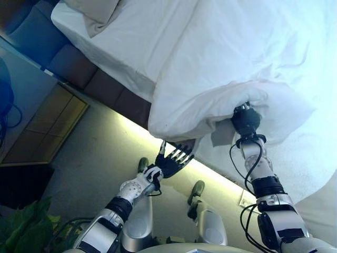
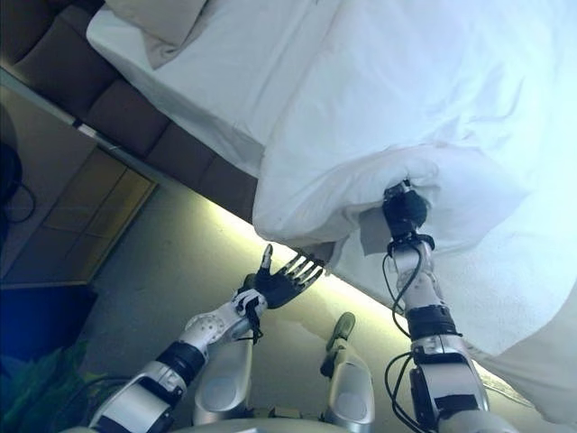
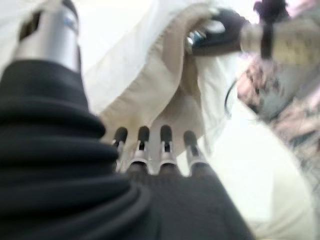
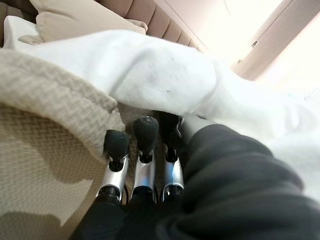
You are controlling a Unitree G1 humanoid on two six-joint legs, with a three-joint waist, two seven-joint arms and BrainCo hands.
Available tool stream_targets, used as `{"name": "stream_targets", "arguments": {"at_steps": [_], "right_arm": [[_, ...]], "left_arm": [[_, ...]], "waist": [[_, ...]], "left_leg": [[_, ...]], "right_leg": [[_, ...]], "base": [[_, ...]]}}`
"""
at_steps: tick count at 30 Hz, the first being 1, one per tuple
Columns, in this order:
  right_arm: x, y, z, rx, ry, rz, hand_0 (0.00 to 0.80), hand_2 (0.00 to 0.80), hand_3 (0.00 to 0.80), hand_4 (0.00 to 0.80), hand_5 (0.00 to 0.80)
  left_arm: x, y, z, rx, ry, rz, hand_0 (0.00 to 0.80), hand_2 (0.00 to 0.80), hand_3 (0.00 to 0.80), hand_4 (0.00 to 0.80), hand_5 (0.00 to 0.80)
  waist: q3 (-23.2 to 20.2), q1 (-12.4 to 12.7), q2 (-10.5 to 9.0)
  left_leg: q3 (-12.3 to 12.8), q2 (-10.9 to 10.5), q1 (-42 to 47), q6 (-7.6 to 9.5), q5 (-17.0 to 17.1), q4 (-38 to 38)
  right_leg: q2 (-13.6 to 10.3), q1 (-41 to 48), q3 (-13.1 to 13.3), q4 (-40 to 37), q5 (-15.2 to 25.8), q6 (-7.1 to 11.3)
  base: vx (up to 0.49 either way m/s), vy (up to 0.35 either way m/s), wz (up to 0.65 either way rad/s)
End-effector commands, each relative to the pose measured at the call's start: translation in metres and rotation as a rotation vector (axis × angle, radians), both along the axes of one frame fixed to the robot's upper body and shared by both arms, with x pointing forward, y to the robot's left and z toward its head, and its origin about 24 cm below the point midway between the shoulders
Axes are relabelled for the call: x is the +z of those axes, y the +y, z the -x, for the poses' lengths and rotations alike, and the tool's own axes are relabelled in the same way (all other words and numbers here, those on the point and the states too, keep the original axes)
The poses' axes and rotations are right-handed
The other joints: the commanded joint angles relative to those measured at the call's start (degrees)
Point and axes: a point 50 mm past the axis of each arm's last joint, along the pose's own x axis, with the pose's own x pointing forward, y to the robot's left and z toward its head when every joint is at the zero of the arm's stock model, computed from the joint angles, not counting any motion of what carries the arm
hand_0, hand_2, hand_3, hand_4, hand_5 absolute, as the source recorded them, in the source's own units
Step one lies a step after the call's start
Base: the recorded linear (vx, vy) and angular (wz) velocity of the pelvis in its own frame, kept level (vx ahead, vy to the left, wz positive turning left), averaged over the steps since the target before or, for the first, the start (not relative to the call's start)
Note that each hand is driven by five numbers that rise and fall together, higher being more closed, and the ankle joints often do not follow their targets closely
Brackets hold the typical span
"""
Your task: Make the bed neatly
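The robot is working on the spreading step: a white duvet (image 1: 231, 79) is lying bunched on the bed (image 1: 105, 47), its folded edge hanging over the near side of the mattress, and both arms are reaching at that edge.

The right hand (image 1: 246, 120) is pushed up under the fold at about 3 o'clock in the left eye view. In the right wrist view its fingers (image 4: 145, 131) are curled nearly shut, their dark tips pressing into the white cloth and a beige woven layer (image 4: 45, 125); whether the thumb is pinching anything I cannot tell.

The left hand (image 1: 171, 161) is hovering at about 6 o'clock, just below the hanging edge, fingers (image 3: 142, 136) spread and straight, holding nothing; from the head views it appears close to the cloth, and contact cannot be made out.

As a judgement, the next move is calling for the left hand to rise to the hem and close on it, so that both hands can pull the duvet flat toward the pillow (image 1: 97, 13) at 11 o'clock.

The duvet is looking thick, soft and puffy, creased in broad folds, with a greyish underside showing beneath the overhang. It will likely sag and slide when lifted from one point.
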Motion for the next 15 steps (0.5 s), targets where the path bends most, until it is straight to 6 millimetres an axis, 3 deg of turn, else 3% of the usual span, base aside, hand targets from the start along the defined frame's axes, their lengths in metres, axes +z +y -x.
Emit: {"name": "stream_targets", "arguments": {"at_steps": [1,8,15], "right_arm": [[0.06,-0.006,0.0,-0.013,-0.246,0.042,0.8,0.8,0.8,0.8,0.8],[0.06,-0.001,0.003,-0.003,-0.282,-0.009,0.8,0.8,0.8,0.8,0.8],[0.074,0.014,-0.002,0.101,-0.371,0.02,0.8,0.8,0.8,0.8,0.8]], "left_arm": [[0.009,-0.034,0.015,-0.152,0.021,0.133,0.0,0.0,0.0,0.0,0.0],[0.017,-0.046,0.02,-0.235,-0.051,0.138,0.0,0.0,0.0,0.0,0.0],[0.084,-0.063,-0.024,-0.12,-0.333,0.094,0.0,0.0,0.0,0.0,0.0]], "waist": [[-1.7,-0.1,-1.38],[0.25,-1.09,-2.0],[2.01,-4.95,-3.05]], "left_leg": [[-2.63,3.88,-1.69,-3.35,2.23,-1.46],[-1.88,4.32,-3.21,-3.57,2.12,-0.23],[1.89,6.12,-4.87,-3.97,3.66,-0.47]], "right_leg": [[-7.75,4.16,0.87,-2.7,6.99,5.56],[-7.58,3.13,0.54,-2.79,7.54,5.72],[-6.94,-0.12,2.48,-3.62,9.19,5.72]], "base": [[-0.034,-0.072,0.09],[-0.031,-0.022,0.04],[-0.095,0.094,-0.04]]}}
